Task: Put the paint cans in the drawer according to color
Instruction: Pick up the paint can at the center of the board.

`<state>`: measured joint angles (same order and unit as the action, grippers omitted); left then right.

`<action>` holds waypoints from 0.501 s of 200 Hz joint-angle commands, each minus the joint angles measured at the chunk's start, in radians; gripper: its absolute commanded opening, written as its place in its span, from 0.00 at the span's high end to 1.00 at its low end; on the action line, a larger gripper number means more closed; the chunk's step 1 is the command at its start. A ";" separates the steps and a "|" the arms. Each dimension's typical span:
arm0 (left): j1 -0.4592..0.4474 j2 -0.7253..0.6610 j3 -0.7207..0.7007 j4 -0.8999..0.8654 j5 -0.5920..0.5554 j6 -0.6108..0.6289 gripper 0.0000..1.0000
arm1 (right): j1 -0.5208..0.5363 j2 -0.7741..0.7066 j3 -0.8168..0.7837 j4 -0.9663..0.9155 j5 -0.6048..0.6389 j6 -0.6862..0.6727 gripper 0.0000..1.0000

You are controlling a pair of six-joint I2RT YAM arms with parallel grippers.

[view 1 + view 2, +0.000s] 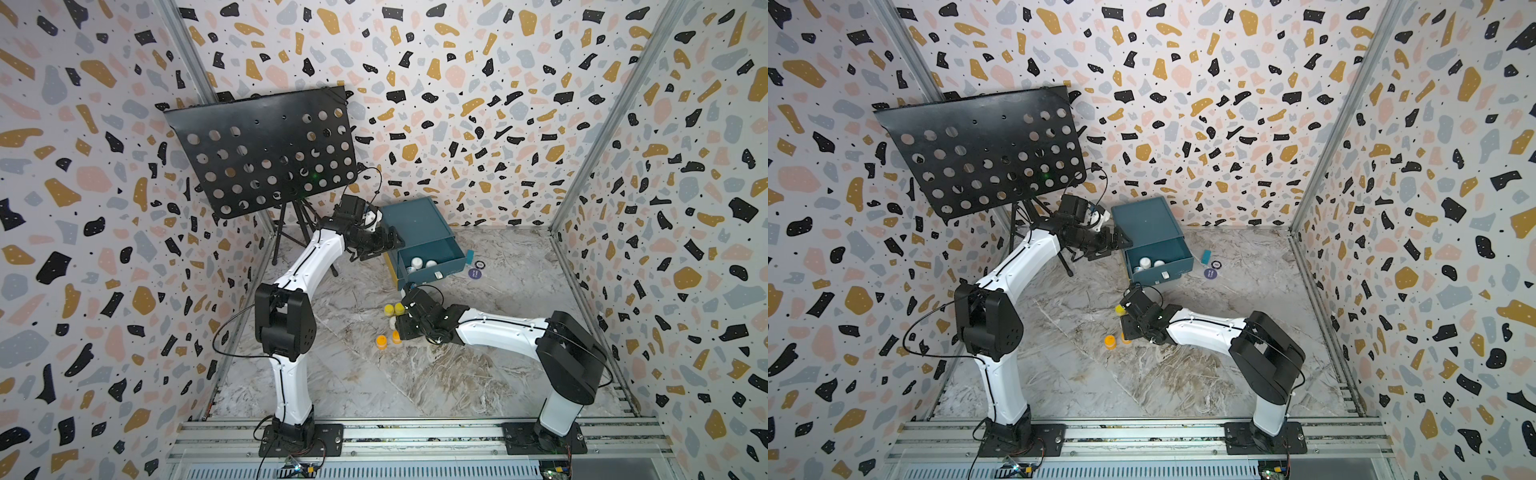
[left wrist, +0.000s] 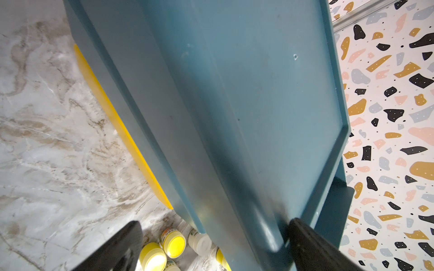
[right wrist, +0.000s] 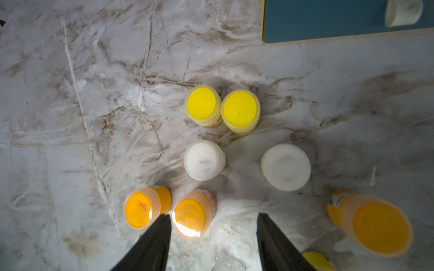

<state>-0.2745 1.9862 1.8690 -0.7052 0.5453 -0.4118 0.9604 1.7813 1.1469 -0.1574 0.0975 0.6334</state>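
Now; table (image 3: 70, 117): 3 yellow cans (image 3: 240, 110), 3 orange cans (image 3: 189, 214), 2 white cans (image 3: 285, 166); right tool (image 3: 212, 215) released; left tool (image 2: 216, 223) unclear.

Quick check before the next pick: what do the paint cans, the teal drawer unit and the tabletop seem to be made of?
Paint cans: likely plastic, translucent walls tinted by the paint, smooth slightly glossy lids.
Teal drawer unit: probably moulded plastic, satin sheen, rounded rims.
Tabletop: marble-patterned, matte; stone or printed sheet, cannot tell.
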 commanded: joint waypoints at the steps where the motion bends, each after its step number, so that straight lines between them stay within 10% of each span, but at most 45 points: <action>1: 0.011 0.003 -0.030 -0.025 -0.008 0.001 0.00 | 0.006 0.015 0.057 0.028 0.016 0.028 0.36; 100: 0.011 0.008 -0.030 -0.021 0.003 -0.003 0.00 | 0.009 0.157 0.154 0.020 0.024 0.041 0.37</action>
<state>-0.2691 1.9862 1.8629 -0.7013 0.5652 -0.4225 0.9665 1.9274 1.2598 -0.1276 0.1036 0.6632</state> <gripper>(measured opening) 0.996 0.634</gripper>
